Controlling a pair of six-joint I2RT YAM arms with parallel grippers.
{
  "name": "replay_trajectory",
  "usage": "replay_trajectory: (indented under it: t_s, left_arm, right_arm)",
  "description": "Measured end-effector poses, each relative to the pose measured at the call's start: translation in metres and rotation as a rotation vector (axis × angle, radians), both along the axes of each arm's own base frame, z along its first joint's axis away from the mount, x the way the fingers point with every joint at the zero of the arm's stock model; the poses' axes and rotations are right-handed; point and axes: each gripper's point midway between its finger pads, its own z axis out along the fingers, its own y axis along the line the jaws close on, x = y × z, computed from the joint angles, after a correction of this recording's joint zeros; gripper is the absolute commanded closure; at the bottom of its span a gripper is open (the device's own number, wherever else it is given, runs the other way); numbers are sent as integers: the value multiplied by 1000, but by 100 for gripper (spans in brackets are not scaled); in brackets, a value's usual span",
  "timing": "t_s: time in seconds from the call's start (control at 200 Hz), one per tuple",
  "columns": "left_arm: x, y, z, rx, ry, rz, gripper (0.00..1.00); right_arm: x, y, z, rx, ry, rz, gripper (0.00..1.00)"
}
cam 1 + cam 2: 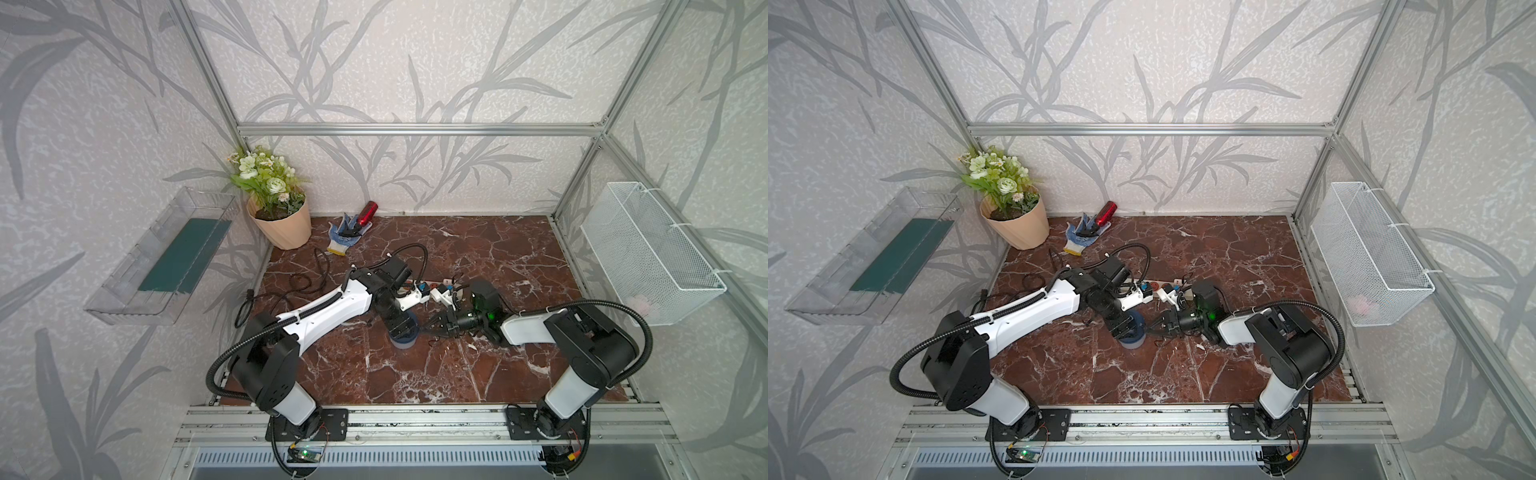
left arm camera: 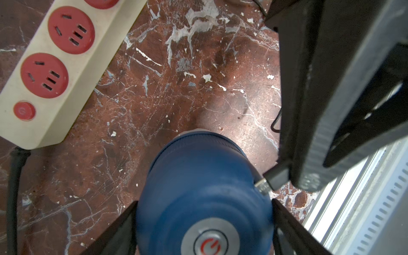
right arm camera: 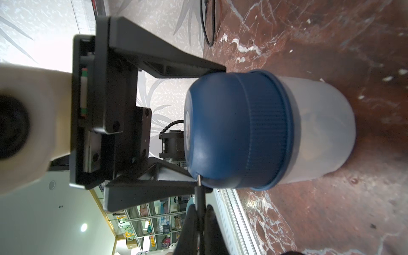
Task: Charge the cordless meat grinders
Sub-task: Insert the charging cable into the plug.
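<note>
Now our left gripper (image 3: 209,127) hugs the upright meat grinder (image 3: 254,130) on the table (image 3: 331,33) — our right gripper (image 3: 199,212) pinches the plug (image 2: 276,176) just beside it, tip poking sideways at its blue top.

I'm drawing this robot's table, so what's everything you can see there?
meat grinder: one, blue top, pale cup, upright mid-table
charging plug: one, black, at grinder's dome
power strip: one, cream with red sockets, beside grinder
flower pot: one, peach, back corner
glove: one, blue-white, by back wall
bottle: one, red, touching glove
tray: one, clear, green mat, side wall
loose cable: one, black, table edge nearest tray
wire basket: one, white, opposite wall
table: one, red-brown marble
left gripper: one, black, clasping grinder's dome
right gripper: one, black, pinching plug
</note>
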Motion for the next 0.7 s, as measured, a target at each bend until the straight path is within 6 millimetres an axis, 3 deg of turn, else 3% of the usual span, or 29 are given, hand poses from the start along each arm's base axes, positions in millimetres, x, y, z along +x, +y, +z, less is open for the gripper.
replay_trajectory:
  t_s: [0.355,0.42,0.535,0.585,0.615,0.625,0.7]
  left_arm:
    - [1,1,0,6,-2,2,22]
    - [1,1,0,6,-2,2,20]
    - [1,-1,0,8,0,-3,13]
    - [1,-1,0,10,1,4,9]
    - [1,-1,0,12,4,8,6]
    - [1,-1,-1,12,5,6,6]
    - [-1,0,-6,23,24,12,1]
  right_arm:
    - [5,4,2,-18,35,-10,96]
    - [5,5,2,-31,42,-12,80]
    - [14,7,6,-39,11,-43,66]
    - [16,7,11,-38,-15,-53,41]
    - [18,7,12,-40,-31,-63,8]
    - [18,7,13,-42,-37,-64,1]
    - [22,5,14,-54,-67,-77,1]
